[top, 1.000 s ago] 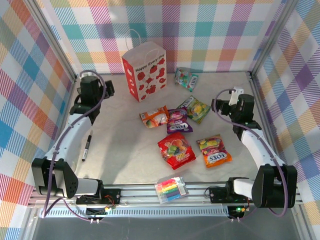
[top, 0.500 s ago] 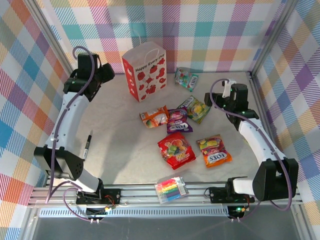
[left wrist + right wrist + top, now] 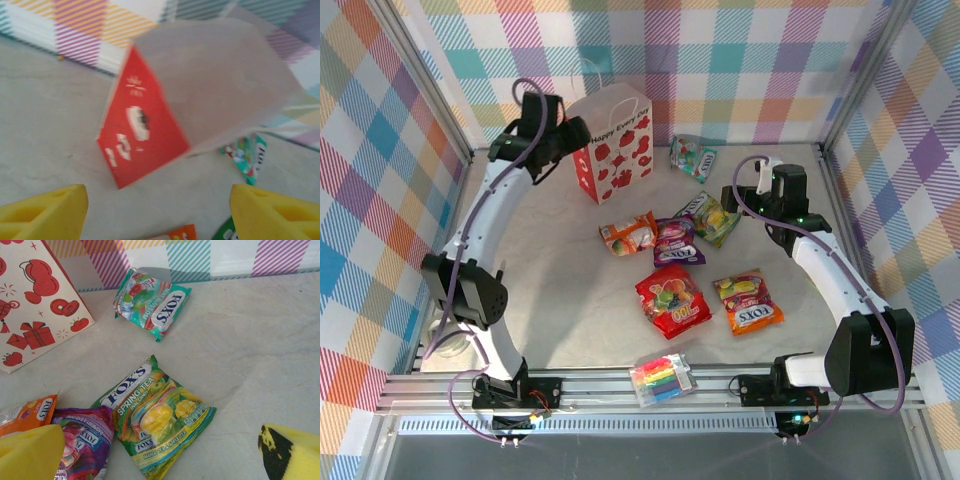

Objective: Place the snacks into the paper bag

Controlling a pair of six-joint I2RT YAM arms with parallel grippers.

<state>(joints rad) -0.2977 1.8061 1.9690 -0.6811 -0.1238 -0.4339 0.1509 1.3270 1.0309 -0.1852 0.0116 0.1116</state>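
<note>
Plaid walls in pastel checks close off a pale grey counter (image 3: pixel 560 280). The left arm (image 3: pixel 490 210) rises from its base at 7 o'clock and stretches far up the counter, wrist bent toward 3 o'clock, its head just beside the left face of the paper bag (image 3: pixel 610 143). The left jaws are spread with nothing between the yellow pads (image 3: pixel 42 212); the bag (image 3: pixel 200 90) stands ahead of them, blurred, red side nearest. Whether they touch it I cannot tell.

The right arm (image 3: pixel 830 270) curves in from 5 o'clock, and the right jaws are spread wide, empty, above the yellow-green pouch (image 3: pixel 157 420).

The bag stands upright at 12 o'clock, and all six pouches lie on the counter outside it:
- teal pouch (image 3: pixel 693 157) at its 3 o'clock
- orange pouch (image 3: pixel 629 233), touching the purple pouch (image 3: pixel 677 241)
- yellow-green pouch (image 3: pixel 712 217), its edge under the purple one
- red pouch (image 3: pixel 672 299) and orange-red pouch (image 3: pixel 747 302) nearer the bases

A pack of markers (image 3: pixel 663 379) lies on the rail at 6 o'clock.
</note>
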